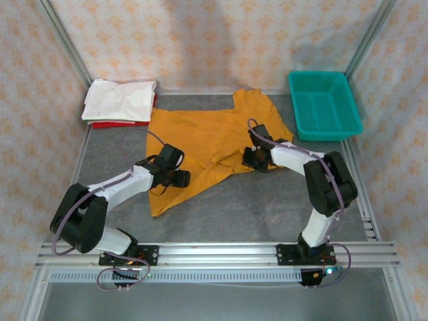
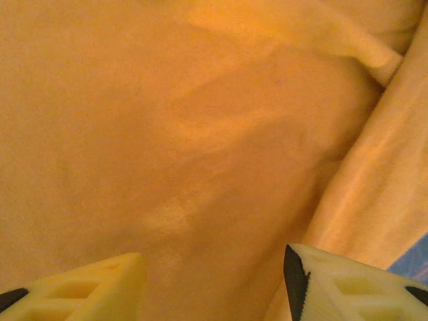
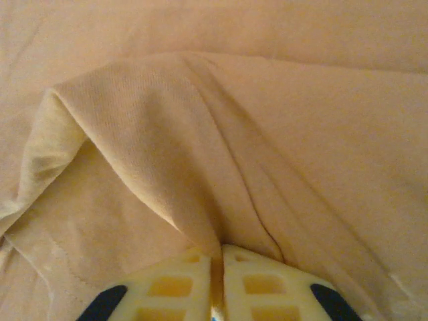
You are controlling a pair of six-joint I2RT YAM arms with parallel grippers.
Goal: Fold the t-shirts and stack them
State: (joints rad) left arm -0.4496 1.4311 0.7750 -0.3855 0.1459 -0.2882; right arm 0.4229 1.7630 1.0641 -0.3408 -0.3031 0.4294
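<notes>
A mustard-orange t-shirt [image 1: 207, 140] lies spread and rumpled on the grey table, one corner trailing toward the near left. My right gripper [image 1: 252, 158] sits on its right part, near the shirt's near-side sleeve. In the right wrist view the gripper [image 3: 215, 267] is shut on a raised fold of the orange cloth [image 3: 167, 154]. My left gripper [image 1: 175, 176] rests over the shirt's left part. Its jaws [image 2: 214, 284] stand open, with flat orange cloth [image 2: 187, 147] beneath and nothing pinched between them. A folded white t-shirt [image 1: 120, 100] lies on a red t-shirt [image 1: 110, 124] at the far left corner.
A teal mesh basket [image 1: 324, 103] stands at the far right corner. Bare grey table [image 1: 267, 207] lies between the orange shirt and the rail [image 1: 221, 254] that carries both arm bases. Patterned walls close in the back and sides.
</notes>
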